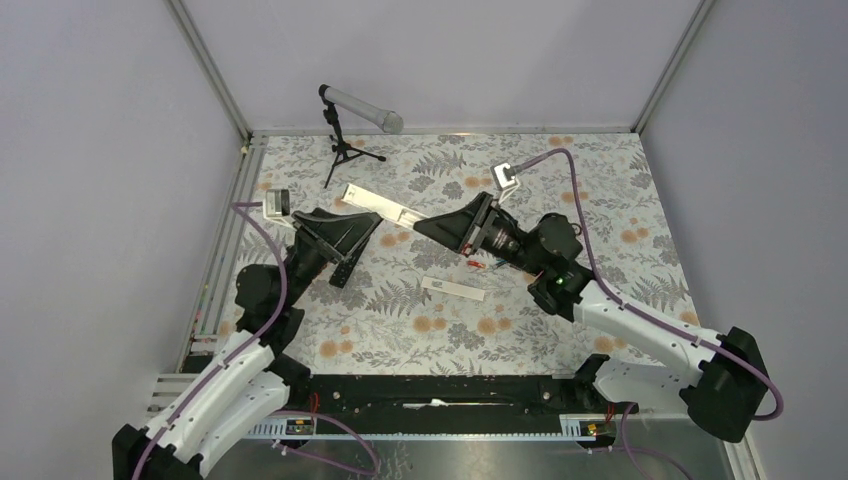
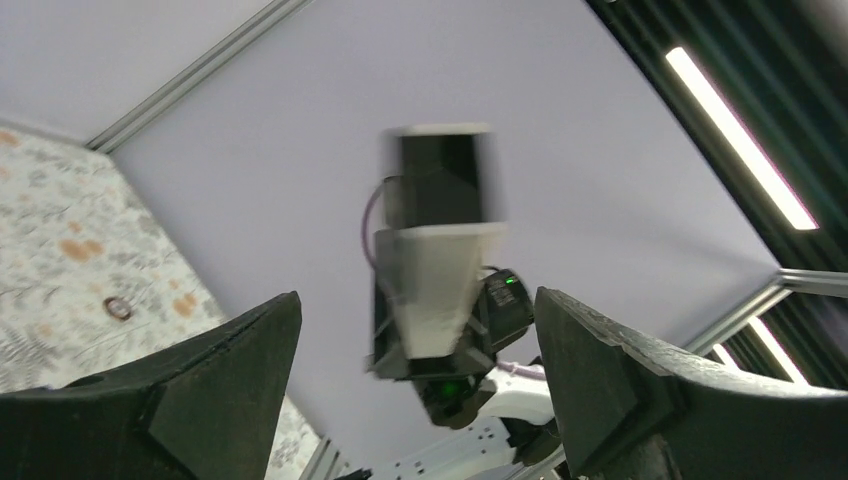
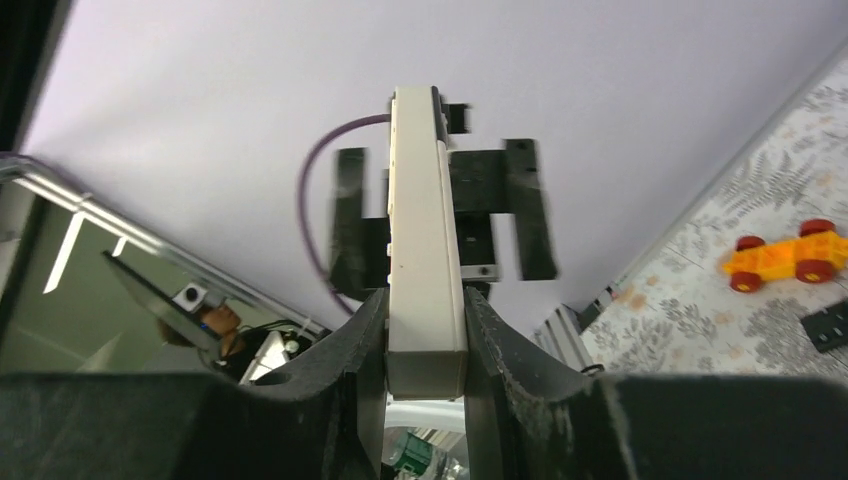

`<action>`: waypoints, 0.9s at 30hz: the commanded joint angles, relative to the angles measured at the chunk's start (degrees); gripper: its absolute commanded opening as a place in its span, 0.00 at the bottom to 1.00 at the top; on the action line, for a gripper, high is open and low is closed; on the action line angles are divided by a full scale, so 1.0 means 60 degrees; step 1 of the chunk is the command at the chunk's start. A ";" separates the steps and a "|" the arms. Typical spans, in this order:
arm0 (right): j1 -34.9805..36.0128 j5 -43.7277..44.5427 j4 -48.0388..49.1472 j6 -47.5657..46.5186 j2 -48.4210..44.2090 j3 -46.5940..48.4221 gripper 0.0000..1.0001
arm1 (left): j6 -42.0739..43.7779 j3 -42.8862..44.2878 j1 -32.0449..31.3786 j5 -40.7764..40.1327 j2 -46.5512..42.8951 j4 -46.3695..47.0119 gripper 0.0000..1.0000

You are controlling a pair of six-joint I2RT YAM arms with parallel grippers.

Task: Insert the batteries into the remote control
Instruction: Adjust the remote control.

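Note:
The remote control is a long white bar held off the table, with my right gripper shut on its near end. In the right wrist view the remote control runs straight out from between the two fingers, which press on its sides. My left gripper stands wide open just below the bar's far end and touches nothing. In the left wrist view the remote control shows blurred and end-on above the open left gripper. Small red batteries lie on the cloth under the right arm.
A flat white strip lies on the flowered cloth in the middle. A microphone on a black tripod stands at the back left. An orange toy car with red wheels and a black block sit on the cloth.

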 commanded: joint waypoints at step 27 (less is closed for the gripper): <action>0.0956 0.1977 -0.1417 -0.0516 -0.0174 -0.0262 0.58 | 0.2375 0.0063 -0.1189 -0.2536 0.0269 0.1282 0.00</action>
